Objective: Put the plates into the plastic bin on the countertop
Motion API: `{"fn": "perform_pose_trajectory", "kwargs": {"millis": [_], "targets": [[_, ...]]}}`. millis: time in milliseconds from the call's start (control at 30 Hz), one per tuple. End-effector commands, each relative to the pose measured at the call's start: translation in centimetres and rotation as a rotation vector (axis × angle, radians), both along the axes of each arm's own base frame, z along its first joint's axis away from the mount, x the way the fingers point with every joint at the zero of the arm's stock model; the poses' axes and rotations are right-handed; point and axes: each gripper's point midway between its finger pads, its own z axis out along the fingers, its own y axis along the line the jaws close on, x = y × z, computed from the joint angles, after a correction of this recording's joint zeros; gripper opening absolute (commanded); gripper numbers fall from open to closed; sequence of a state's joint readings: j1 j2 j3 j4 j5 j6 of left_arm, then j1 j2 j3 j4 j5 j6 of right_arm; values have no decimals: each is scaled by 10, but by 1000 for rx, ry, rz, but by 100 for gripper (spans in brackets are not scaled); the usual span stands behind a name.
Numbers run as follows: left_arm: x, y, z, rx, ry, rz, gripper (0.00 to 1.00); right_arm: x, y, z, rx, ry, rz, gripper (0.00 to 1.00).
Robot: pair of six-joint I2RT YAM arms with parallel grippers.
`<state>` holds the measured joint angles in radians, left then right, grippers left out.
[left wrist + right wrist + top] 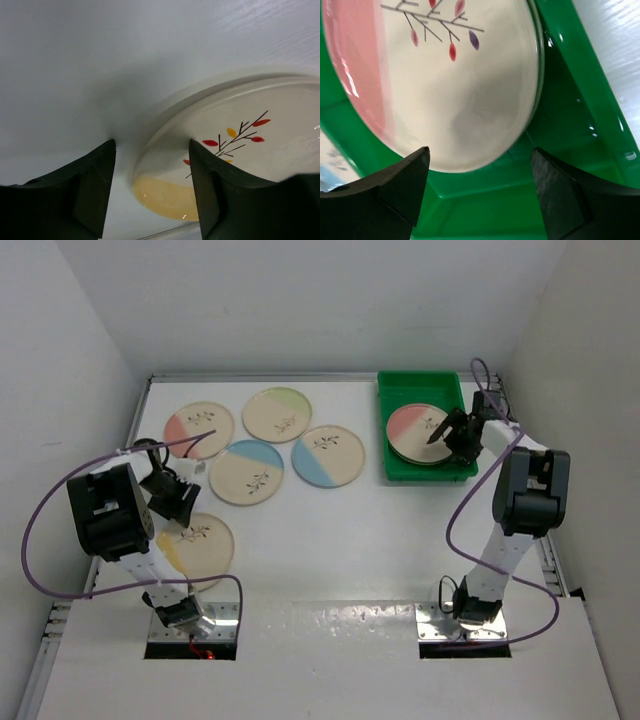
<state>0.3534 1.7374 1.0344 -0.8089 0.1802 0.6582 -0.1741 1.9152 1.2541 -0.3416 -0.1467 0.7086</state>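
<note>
Several cream plates lie on the white countertop [330,540]: one part pink [198,428], one part pale green [277,415], two part blue [247,472] [328,456], and one part yellow [205,540]. A part pink plate [415,430] lies in the green plastic bin [420,383], seemingly on top of another. My left gripper [180,508] is open, its jaws either side of the yellow plate's rim [165,195], holding nothing. My right gripper [440,432] is open and empty just above the pink plate's edge [470,115] inside the bin [520,210].
White walls close in the countertop at the back and both sides. A raised rim [300,377] runs along the back edge. Purple cables loop around both arms. The bin stands at the back right, close to the right wall.
</note>
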Motion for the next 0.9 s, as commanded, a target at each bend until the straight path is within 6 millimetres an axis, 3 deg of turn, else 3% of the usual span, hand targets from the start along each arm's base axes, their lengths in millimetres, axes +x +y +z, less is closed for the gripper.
{"fn": "perform_pose_trajectory", "kwargs": {"millis": [0, 67, 133, 200, 233, 267, 300, 333, 400, 433, 500, 533, 567, 600, 667, 700, 767, 800, 833, 867], "targets": [[-24, -2, -16, -7, 64, -60, 59, -3, -9, 37, -197, -21, 82, 82], [-34, -11, -24, -19, 97, -106, 49, -5, -2, 50, -228, -51, 137, 83], [-44, -17, -31, -46, 131, -106, 20, -5, 9, 74, -281, -138, 199, 84], [-40, -21, -30, -66, 116, -91, 0, -9, 22, 86, -305, -189, 254, 84], [-37, -26, -28, -81, 113, -92, 0, -15, 58, 83, -292, -210, 358, 85], [-29, -31, -18, -109, 68, -93, 0, -19, 69, 93, -330, -250, 442, 85], [-24, -37, -12, -127, 40, -113, 0, -24, 84, 90, -331, -248, 500, 86], [-21, -41, -2, -150, 21, -114, 0, -39, 127, 81, -337, -249, 656, 86], [-9, -64, 20, -203, -58, -196, 0, -67, 177, 68, -211, -259, 882, 86], [-2, -72, 30, -209, -91, -223, 0, -94, 223, 61, -130, -261, 1030, 86], [6, -97, 45, -239, -134, -264, 0, -113, 255, 51, -46, -254, 1124, 86], [13, -104, 54, -244, -164, -281, 0, -133, 285, 42, 8, -241, 1211, 86], [16, -112, 63, -250, -191, -293, 0, -132, 300, 48, 30, -258, 1232, 86], [18, -127, 67, -277, -193, -309, 0, -150, 327, 36, 102, -232, 1300, 86], [22, -143, 81, -288, -226, -333, 0, -145, 352, 46, 138, -285, 1327, 86], [21, -150, 82, -305, -226, -351, 0, -161, 369, 33, 197, -246, 1367, 86], [21, -161, 86, -320, -239, -362, 0, -154, 391, 41, 247, -307, 1374, 86], [19, -171, 90, -333, -243, -385, 0, -165, 400, 33, 317, -264, 1395, 85], [20, -175, 90, -336, -247, -387, 0, -159, 411, 33, 346, -263, 1391, 83], [22, -178, 90, -336, -257, -401, 0, -166, 417, 26, 397, -224, 1405, 81]]}}
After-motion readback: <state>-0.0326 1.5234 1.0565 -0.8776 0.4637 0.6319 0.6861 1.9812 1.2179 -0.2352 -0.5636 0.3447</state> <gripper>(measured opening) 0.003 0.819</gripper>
